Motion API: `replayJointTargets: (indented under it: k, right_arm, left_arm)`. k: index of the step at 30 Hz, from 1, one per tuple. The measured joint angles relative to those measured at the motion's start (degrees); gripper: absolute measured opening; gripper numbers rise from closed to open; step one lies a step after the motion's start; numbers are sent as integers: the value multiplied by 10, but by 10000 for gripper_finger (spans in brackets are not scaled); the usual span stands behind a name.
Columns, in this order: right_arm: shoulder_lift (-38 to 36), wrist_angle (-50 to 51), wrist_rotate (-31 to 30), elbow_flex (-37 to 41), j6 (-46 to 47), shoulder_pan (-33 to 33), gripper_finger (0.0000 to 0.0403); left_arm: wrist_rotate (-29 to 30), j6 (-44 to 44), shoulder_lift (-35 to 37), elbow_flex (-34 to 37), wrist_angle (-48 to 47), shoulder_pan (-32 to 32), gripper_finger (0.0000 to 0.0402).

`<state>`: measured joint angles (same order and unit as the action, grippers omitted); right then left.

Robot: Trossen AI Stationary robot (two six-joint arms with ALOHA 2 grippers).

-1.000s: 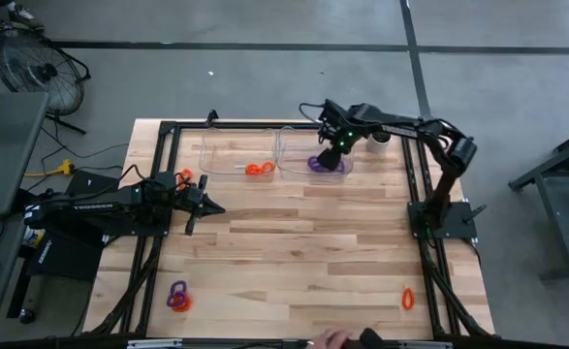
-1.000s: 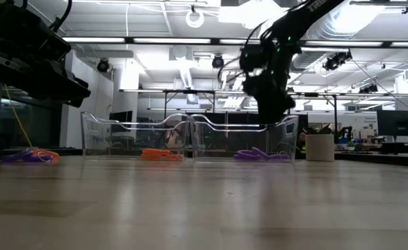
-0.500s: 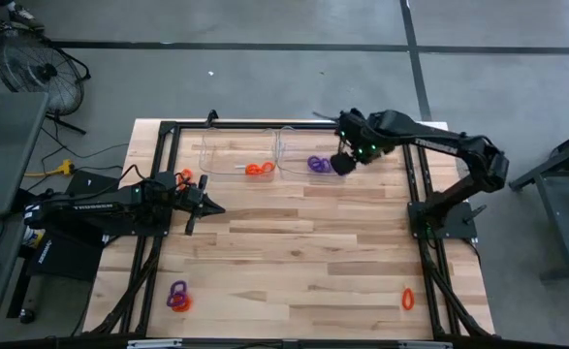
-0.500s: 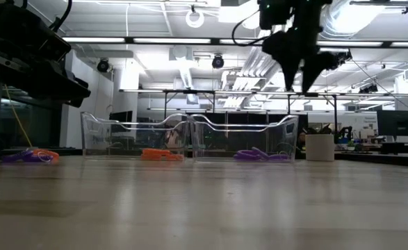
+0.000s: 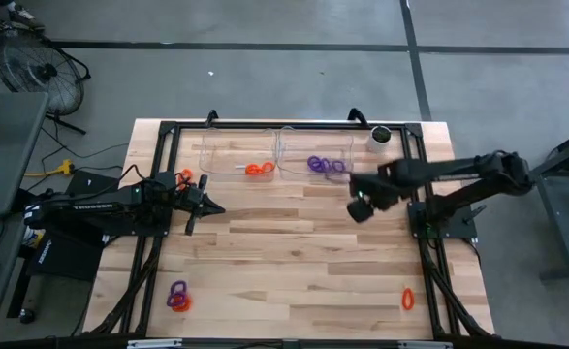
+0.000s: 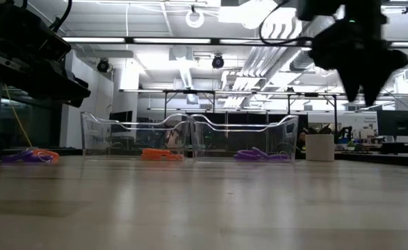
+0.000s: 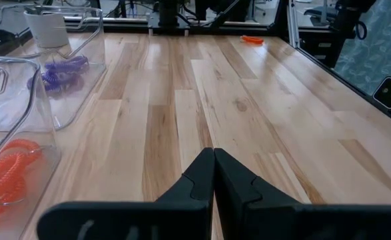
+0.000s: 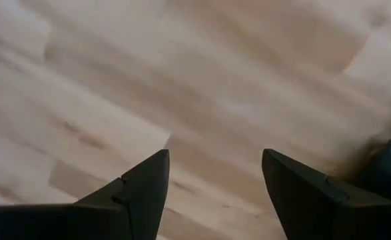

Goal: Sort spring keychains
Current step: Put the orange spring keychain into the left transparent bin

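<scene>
Seen from above, with the two clear bins [image 5: 276, 153] at the far edge of the table [image 5: 294, 252] as the landmark: the left bin holds an orange keychain [image 5: 259, 169], the right bin a cluster of purple keychains [image 5: 323, 164]. Right gripper [image 5: 359, 207] hangs over bare wood just in front of the right bin's outer corner, fingers spread wide, nothing between them. Left gripper [image 5: 209, 206] sits in front of the left bin's outer end, fingers pressed together, empty. White cup [image 5: 379, 137] stands just past the right bin's end. Far from the bins, a purple-and-orange pair [image 5: 176, 297] lies near the front left corner, a lone orange ring [image 5: 408, 298] near the front right. Low view: bins [image 6: 190, 137] side by side, orange coil [image 6: 162, 154] in the left one, purple coil [image 6: 261, 155] in the right; right gripper [image 6: 360, 87] high above the table to the right of the bins, tips apart. Left wrist view: closed fingers [image 7: 202, 180] over wood, bins off to one side with purple [image 7: 64, 70] and orange [image 7: 8, 173] coils inside. Right wrist view: open fingers [image 8: 142, 187] over bare planks only.
</scene>
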<state>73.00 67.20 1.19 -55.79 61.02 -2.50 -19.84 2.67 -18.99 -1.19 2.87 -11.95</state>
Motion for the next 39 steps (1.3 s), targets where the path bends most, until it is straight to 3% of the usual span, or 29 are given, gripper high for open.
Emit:
replayJointTargets:
  k: [8,16,24,29,39]
  right_arm:
    - [-46,-151,23,140,170,170,234]
    - [-46,-299,23,210,368,324,234]
    - [-46,-336,-14,212,525,423,234]
    - [-32,-360,24,211,599,466,234]
    - [85,-348,100,131,649,500,234]
  left_arm:
    - [0,0,0,0,0,0,1]
    - [0,0,0,0,0,0,1]
    - [0,0,0,0,0,0,1]
    - [0,0,0,0,0,0,1]
    - [0,0,0,0,0,0,1]
